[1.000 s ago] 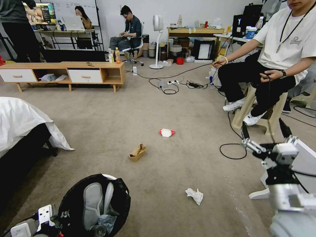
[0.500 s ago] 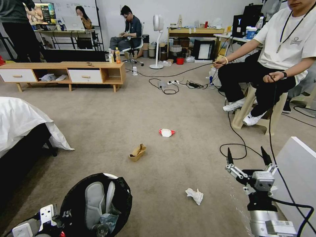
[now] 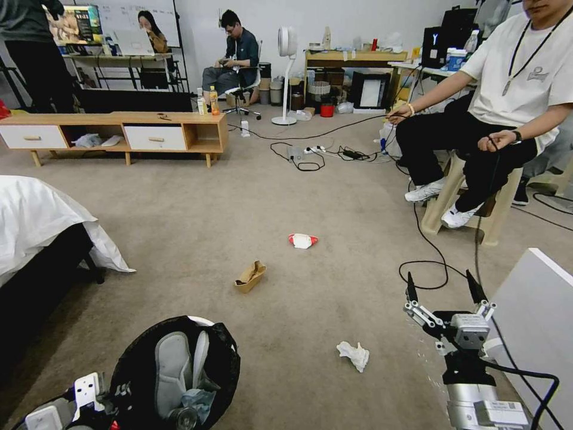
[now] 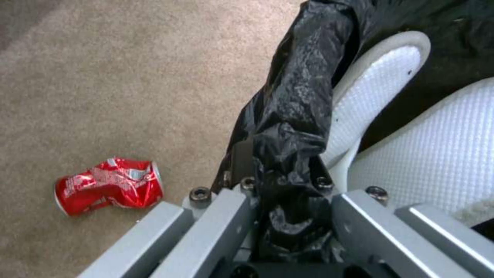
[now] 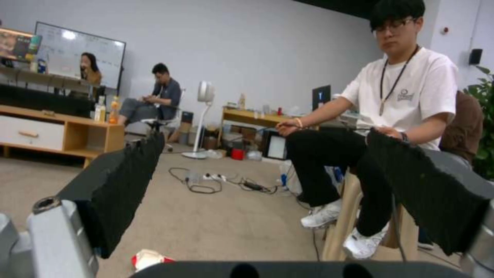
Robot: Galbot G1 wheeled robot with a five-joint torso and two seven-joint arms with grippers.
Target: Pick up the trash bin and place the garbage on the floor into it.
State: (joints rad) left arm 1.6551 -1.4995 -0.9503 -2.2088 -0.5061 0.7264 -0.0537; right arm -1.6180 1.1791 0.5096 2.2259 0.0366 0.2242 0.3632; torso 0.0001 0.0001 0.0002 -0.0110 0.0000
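- Gripping the bag-lined rim of the trash bin (image 3: 174, 373), the left gripper (image 4: 288, 204) is seen at the lower left of the head view, its fingers (image 4: 226, 216) clenched on the glossy black plastic bag (image 4: 293, 127); a grey oval flap (image 3: 170, 370) and a pale blue wad (image 3: 197, 399) are seen inside.
- A crushed red can (image 4: 109, 185) is shown on the carpet floor (image 3: 310, 197) just beside the bin in the left wrist view.
- Tan folded cardboard (image 3: 249, 276) is seen ahead of the bin, with a red-and-white packet (image 3: 302, 240) farther off.
- A crumpled white tissue (image 3: 353, 355) is found between the bin and the right gripper.
- The right gripper (image 3: 441, 288) is held above the floor at the right, its fingers (image 5: 121, 181) released and spread wide, nothing between them.
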